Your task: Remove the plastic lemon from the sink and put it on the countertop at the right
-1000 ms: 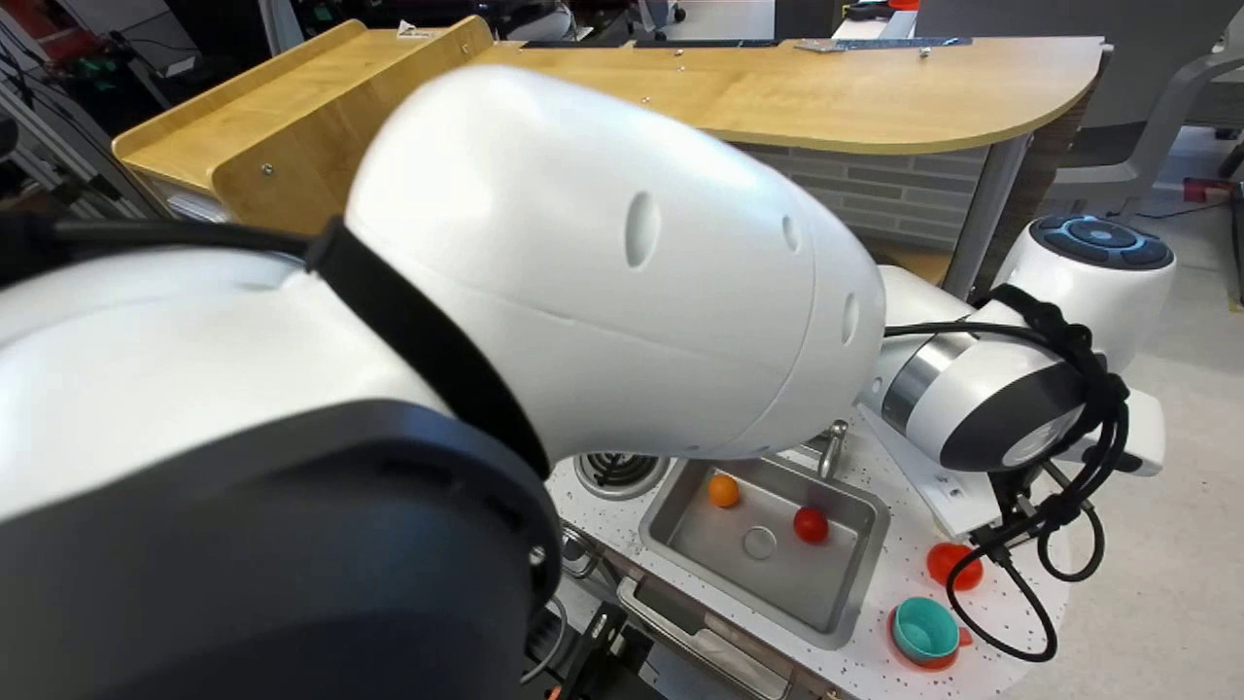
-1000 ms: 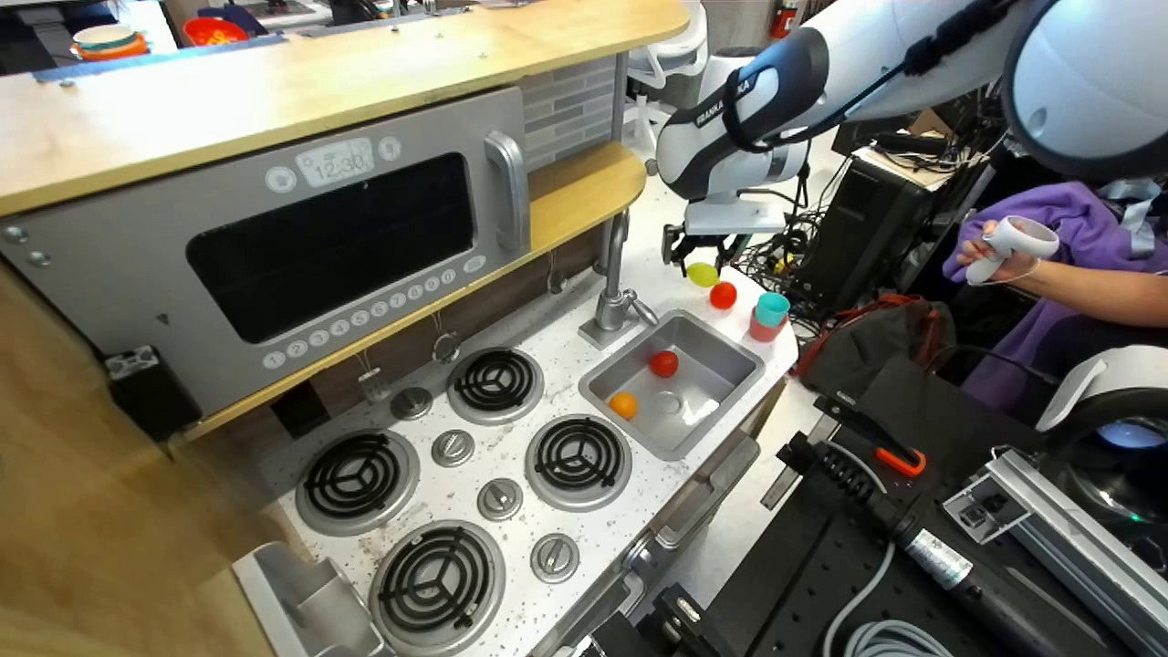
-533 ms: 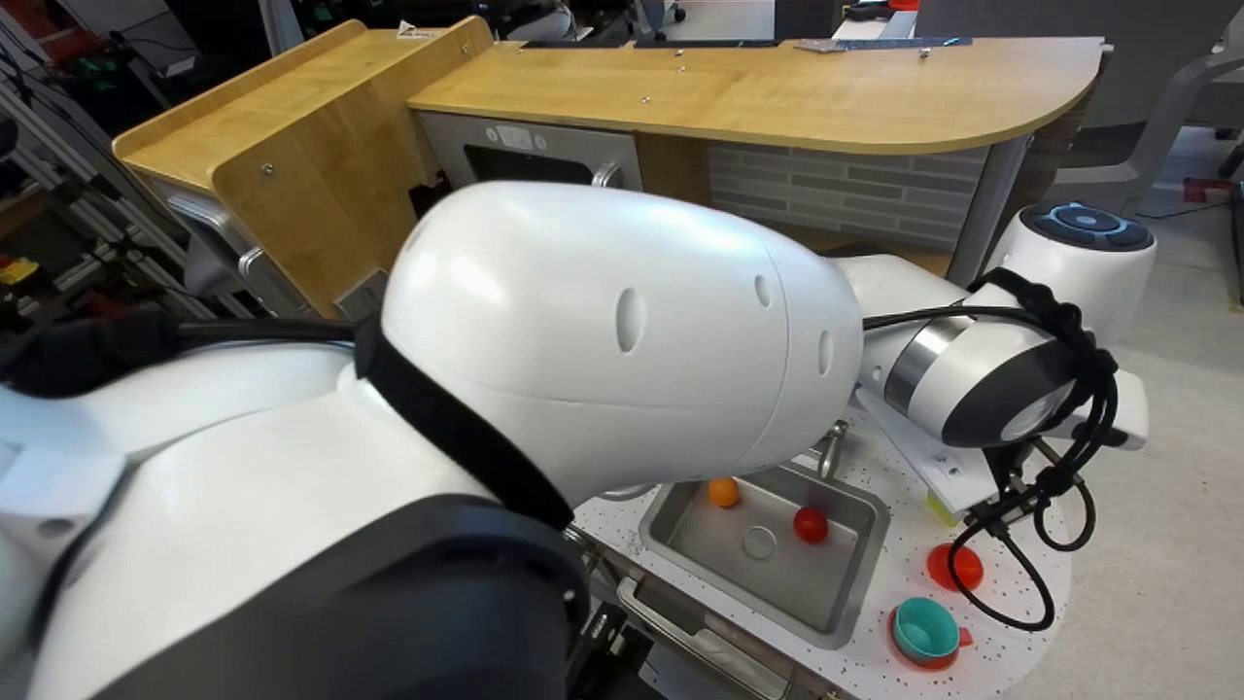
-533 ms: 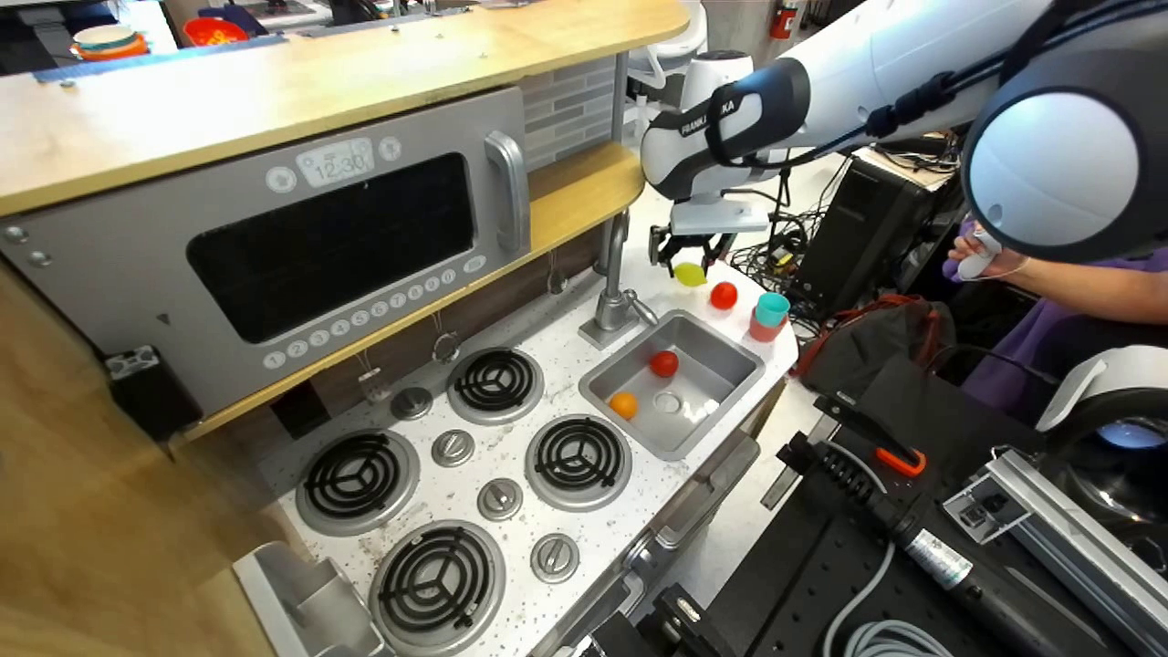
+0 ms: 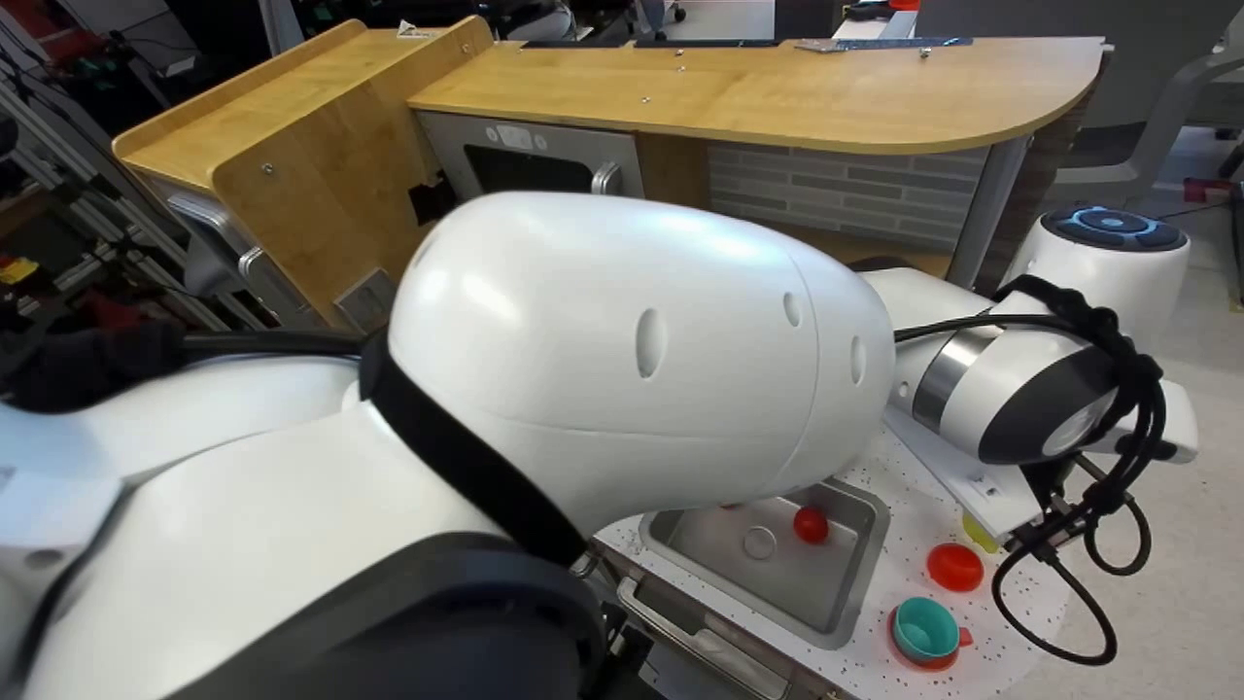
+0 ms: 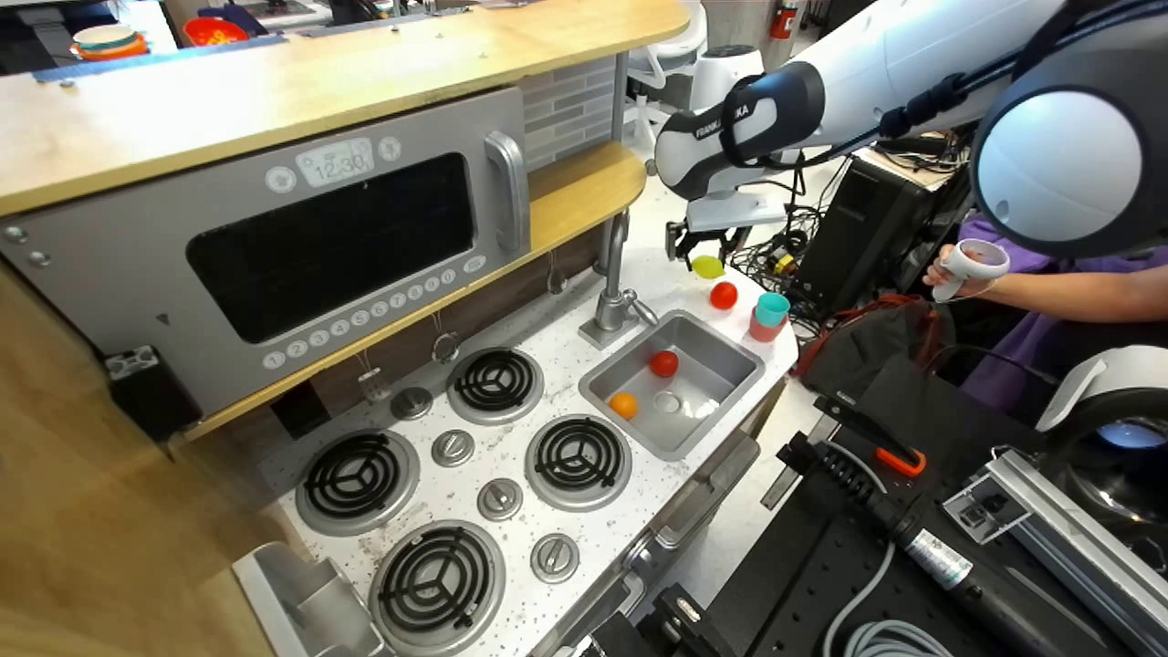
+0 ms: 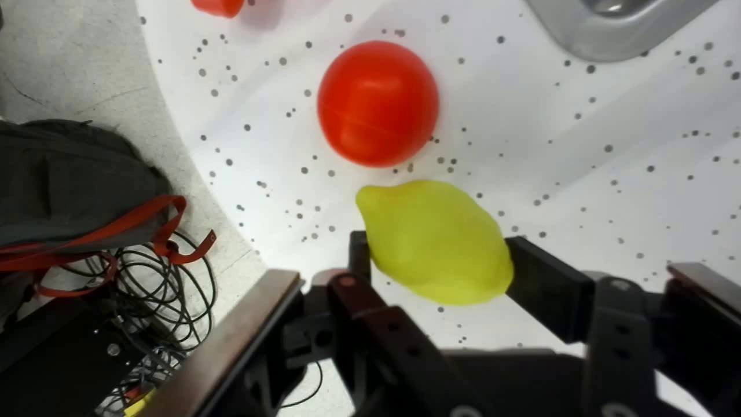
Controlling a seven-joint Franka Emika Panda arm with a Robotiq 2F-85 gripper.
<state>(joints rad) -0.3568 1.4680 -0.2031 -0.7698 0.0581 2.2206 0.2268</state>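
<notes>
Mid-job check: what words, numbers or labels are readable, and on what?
"12:30": clock display of the toy microwave.
"1 2 3 4 5 6 7 8 9 0": its number buttons.
"FRANK" and "KA": robot arm, with a black strap between.
Too small to read: white label on the black tube, marks on the oval button and round buttons.
Wrist view: no readable text.

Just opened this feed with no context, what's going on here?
A robot arm has its gripper clamped on a plastic lemon, over the speckled white countertop near a red toy. The lemon is clear of the sink, where an orange toy and a second red toy lie. It isn't released yet; I can't tell whether it touches the surface. A person, probably the operator, holds a white controller.
</notes>
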